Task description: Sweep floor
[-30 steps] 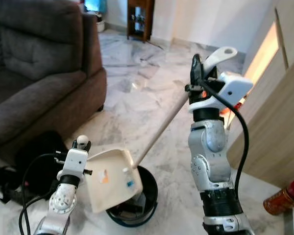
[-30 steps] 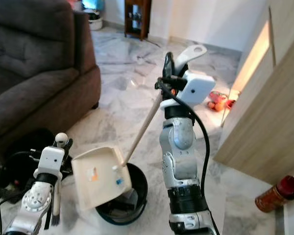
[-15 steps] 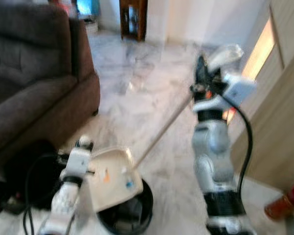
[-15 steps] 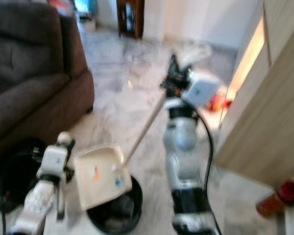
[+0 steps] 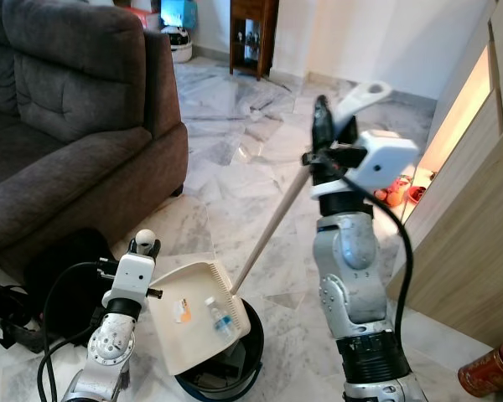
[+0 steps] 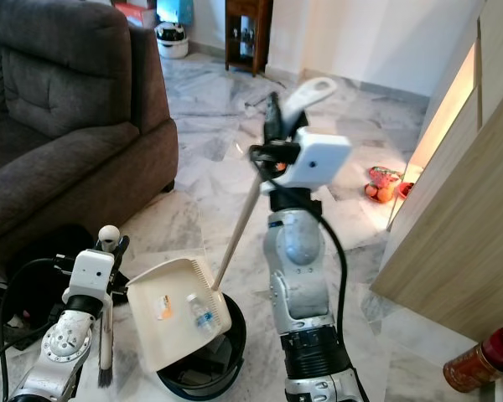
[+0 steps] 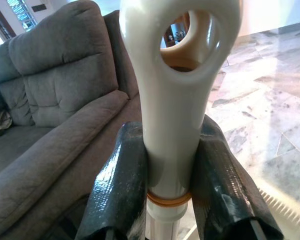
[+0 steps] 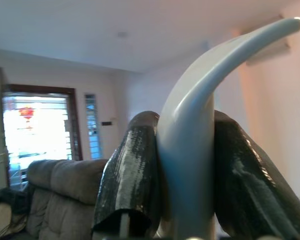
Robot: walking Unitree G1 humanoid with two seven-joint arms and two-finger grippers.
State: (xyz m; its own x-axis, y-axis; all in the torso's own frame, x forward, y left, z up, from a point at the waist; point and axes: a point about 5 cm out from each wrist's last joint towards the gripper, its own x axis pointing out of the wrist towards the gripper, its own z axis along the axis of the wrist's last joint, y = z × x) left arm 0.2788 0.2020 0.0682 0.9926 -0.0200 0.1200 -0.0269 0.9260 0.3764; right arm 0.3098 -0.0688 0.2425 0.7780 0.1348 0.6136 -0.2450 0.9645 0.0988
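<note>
Right gripper (image 5: 320, 126) is clamped on the dustpan handle (image 5: 272, 228), which slopes down toward 7 o'clock to the black bin (image 5: 245, 358). Left gripper (image 7: 166, 197) is closed around the broom handle (image 7: 180, 75); the cream dustpan (image 5: 199, 313) tilts over the bin at 3 o'clock of that wrist, holding a small bottle (image 5: 219, 316). Broom head hangs below the left gripper. Grey sofa (image 5: 67, 142) stands at 10 o'clock.

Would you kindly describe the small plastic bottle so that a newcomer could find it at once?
Start at the grey sofa on the robot's left, then look down to the black bin on the marble floor in front of it. A cream dustpan tilts over that bin; the bottle lies on it, clear with a blue label, beside an orange-marked scrap.
</note>
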